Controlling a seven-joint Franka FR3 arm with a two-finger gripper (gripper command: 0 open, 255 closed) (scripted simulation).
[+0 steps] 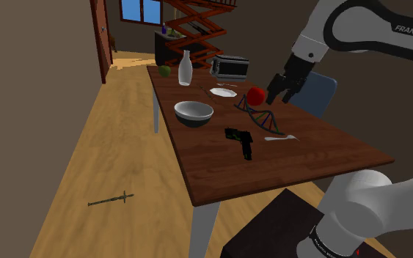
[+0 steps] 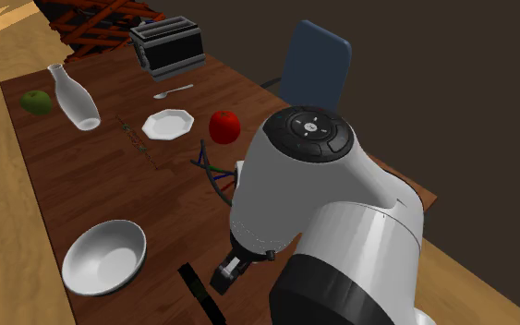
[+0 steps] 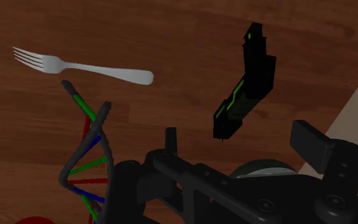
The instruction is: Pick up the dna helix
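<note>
The dna helix (image 1: 260,117), two dark strands with red, green and blue rungs, lies on the brown wooden table (image 1: 219,157) between a red apple (image 1: 256,95) and a fork (image 1: 280,138). My black gripper (image 1: 281,86) hangs open above the table, near the helix on the bowl side, touching nothing. In the wrist view the helix (image 3: 85,153) lies beside the gripper (image 3: 238,143), not between its fingers. In the second exterior view the arm hides part of the helix (image 2: 213,175).
A black pistol-shaped thing (image 1: 241,141) and a grey bowl (image 1: 194,112) sit near the helix. Farther back stand a plate (image 1: 223,92), bottle (image 1: 185,68), toaster (image 1: 230,67) and green apple (image 1: 165,70). A blue chair (image 1: 316,91) stands behind the table.
</note>
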